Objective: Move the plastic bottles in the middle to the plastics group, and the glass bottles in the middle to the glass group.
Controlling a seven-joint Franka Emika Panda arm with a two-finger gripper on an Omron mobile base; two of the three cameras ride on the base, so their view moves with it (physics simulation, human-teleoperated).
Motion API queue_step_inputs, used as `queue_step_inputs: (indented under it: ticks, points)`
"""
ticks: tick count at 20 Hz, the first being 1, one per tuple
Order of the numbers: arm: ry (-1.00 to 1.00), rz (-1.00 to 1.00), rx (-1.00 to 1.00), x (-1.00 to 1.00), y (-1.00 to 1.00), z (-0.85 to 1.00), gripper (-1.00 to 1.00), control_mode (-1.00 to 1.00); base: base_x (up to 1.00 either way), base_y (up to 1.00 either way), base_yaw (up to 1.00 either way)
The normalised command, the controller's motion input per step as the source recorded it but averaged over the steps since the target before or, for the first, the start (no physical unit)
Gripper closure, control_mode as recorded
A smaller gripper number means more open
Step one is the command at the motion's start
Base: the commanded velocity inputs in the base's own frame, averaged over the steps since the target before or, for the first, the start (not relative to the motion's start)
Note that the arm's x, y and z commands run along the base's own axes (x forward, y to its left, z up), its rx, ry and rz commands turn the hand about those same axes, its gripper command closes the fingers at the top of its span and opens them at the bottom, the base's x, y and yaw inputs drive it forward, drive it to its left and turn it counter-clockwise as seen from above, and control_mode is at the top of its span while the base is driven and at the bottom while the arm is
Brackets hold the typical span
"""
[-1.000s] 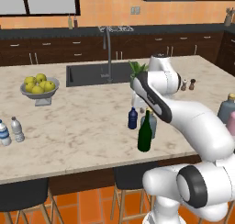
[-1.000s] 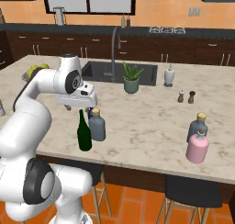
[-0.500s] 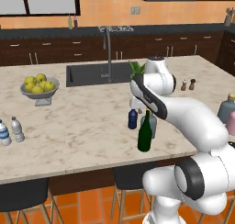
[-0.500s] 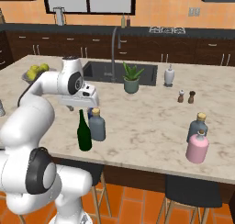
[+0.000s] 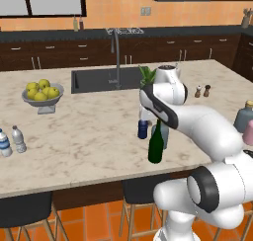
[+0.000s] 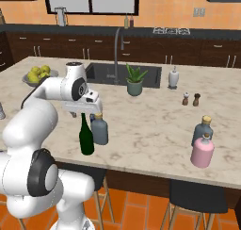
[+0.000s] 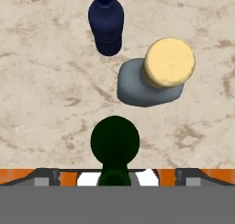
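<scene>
Three bottles stand mid-counter. The small navy plastic bottle [image 7: 106,23] [image 5: 143,129] is farthest from the edge. Beside it is the squat grey-blue glass bottle [image 7: 153,76] [image 6: 99,129] with a tan cap. The tall dark green wine bottle [image 7: 114,142] [image 6: 85,135] [image 5: 156,145] is nearest the edge. My gripper [image 6: 88,112] hangs just above them, open and holding nothing, with its fingertips [image 7: 46,176] spread wide. The plastics group [image 5: 12,141] is far left. The glass group, a grey-blue bottle [image 6: 203,130] and a pink one [image 6: 202,151], is at the right.
A bowl of yellow fruit [image 5: 43,93] sits left of the sink [image 5: 96,79]. A potted plant [image 6: 134,80], a soap dispenser [image 6: 173,77] and salt and pepper shakers [image 6: 190,99] stand behind the middle bottles. Stools line the counter's front edge.
The hand has shifted only slightly above the middle bottles. None of the bottles has moved.
</scene>
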Motion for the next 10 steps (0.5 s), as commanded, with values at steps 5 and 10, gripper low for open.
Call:
queue_step_inputs:
  ticks: [5,10]
  points:
    - [0.0,0.0,0.0,0.02,0.0,-0.21,-1.0,-1.0,0.0,0.0,0.0]
    - [0.0,0.0,0.0,0.0,0.0,-0.17,-1.0,-1.0,0.0,0.0,0.0]
